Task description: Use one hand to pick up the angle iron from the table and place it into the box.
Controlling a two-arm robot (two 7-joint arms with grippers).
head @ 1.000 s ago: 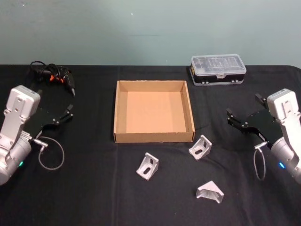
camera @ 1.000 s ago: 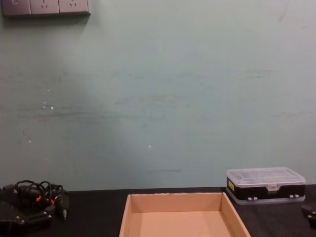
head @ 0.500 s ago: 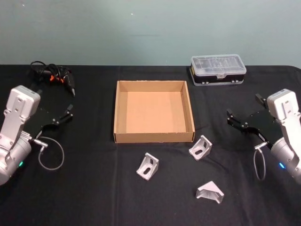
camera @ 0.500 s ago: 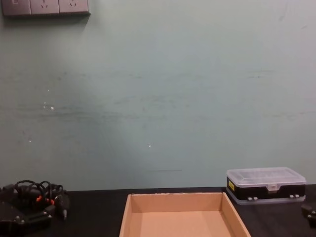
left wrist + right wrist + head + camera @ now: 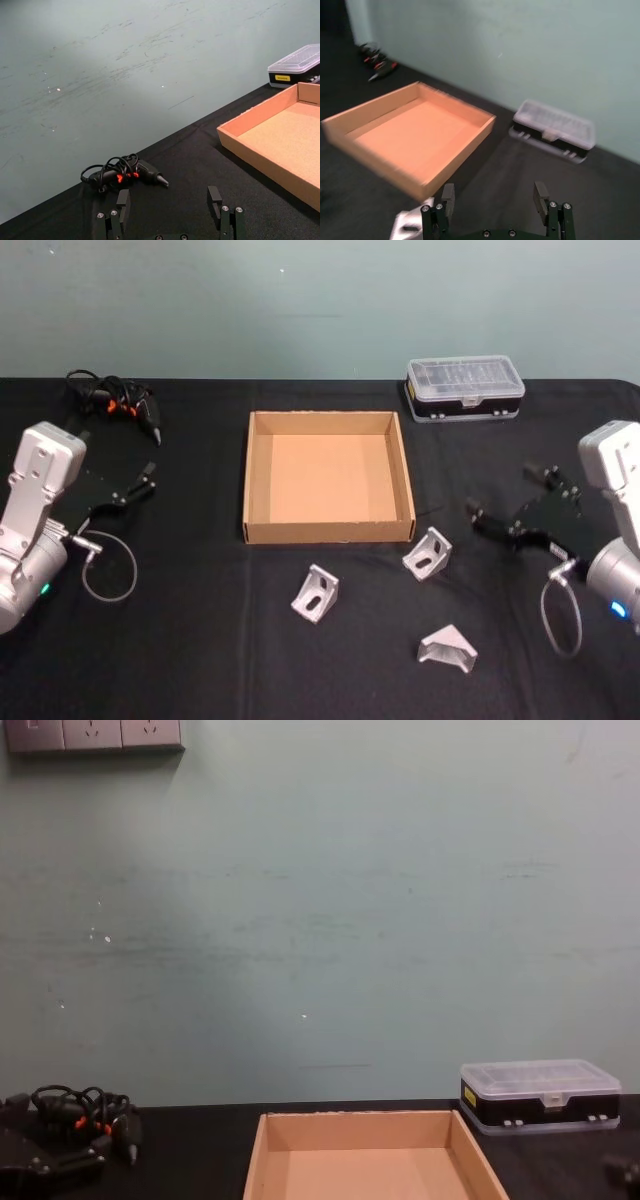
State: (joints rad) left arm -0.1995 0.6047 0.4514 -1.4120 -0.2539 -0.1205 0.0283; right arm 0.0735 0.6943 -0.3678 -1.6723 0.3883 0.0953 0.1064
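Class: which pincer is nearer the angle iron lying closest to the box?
Right. The right pincer hangs just right of that angle iron; the left pincer sits far left, past the box.

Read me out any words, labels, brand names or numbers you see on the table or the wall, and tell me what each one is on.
No text here can be read.
Yellow label on the black base of the plastic case: dark print, too small to read.
Cardboard box: no markings seen.
Wall sockets: no lettering seen.
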